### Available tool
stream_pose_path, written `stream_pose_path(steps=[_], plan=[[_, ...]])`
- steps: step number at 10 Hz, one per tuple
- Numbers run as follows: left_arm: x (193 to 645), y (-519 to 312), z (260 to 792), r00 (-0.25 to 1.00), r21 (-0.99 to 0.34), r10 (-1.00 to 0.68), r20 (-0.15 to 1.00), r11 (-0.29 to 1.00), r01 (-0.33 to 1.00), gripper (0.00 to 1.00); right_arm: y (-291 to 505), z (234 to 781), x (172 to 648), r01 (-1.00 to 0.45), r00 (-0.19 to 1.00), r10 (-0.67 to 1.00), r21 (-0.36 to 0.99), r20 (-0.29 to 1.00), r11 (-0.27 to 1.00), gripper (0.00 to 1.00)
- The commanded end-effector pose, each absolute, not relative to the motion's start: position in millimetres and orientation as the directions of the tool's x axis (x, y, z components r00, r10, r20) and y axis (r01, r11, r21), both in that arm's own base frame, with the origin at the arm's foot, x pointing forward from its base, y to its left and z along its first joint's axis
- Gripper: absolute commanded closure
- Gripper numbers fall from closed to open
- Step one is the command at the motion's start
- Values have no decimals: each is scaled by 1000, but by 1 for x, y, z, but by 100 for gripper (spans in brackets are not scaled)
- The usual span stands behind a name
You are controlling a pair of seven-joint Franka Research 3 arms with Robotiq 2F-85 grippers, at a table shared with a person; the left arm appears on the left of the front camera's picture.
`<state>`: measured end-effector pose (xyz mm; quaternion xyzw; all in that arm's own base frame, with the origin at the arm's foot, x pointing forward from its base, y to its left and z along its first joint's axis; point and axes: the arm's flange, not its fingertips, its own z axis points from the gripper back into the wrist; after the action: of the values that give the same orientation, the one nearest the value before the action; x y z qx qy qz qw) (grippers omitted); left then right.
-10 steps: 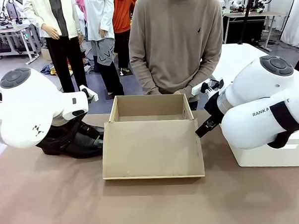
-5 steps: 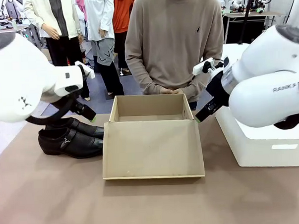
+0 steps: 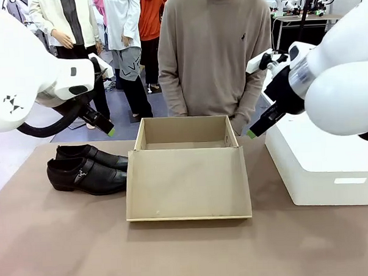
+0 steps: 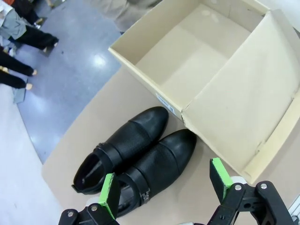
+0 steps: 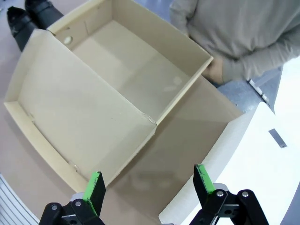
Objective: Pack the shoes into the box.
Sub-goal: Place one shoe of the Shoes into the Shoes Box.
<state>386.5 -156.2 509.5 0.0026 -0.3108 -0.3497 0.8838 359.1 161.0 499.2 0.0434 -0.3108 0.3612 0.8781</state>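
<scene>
Your left tool [image 4: 164, 183] and right tool [image 5: 149, 183] hung spread, empty. The shoes [image 3: 87, 170] lay centre-left on the tabletop [image 3: 66, 241], just beside the open box [image 3: 186, 168]. Pinching glossy leather off-centre, you could let a shoe slip.

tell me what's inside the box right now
Nothing: the box shows bare cardboard floor and walls in both wrist views. The shoes lie outside, on the table beside it. From the front, the near wall hides part of the floor.
</scene>
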Motion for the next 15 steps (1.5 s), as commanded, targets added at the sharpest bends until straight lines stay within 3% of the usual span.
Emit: stream_pose_path(steps=[1,8,12,15], plan=[[388,-142,510,444,219,-668,597,669,711,0,136,510,352,-747,462,614,-93,640,658,0],[379,-126,557,218,149,-652,726,458,876,0,101,535,344,-859,310,556,-23,771,511,0],[368,-125,575,187,201,-681,708,448,871,0,100,543,338,-870,284,550,-29,785,492,0],[377,-126,569,259,176,-701,665,484,857,0,105,547,336,-860,313,564,-24,764,509,0]])
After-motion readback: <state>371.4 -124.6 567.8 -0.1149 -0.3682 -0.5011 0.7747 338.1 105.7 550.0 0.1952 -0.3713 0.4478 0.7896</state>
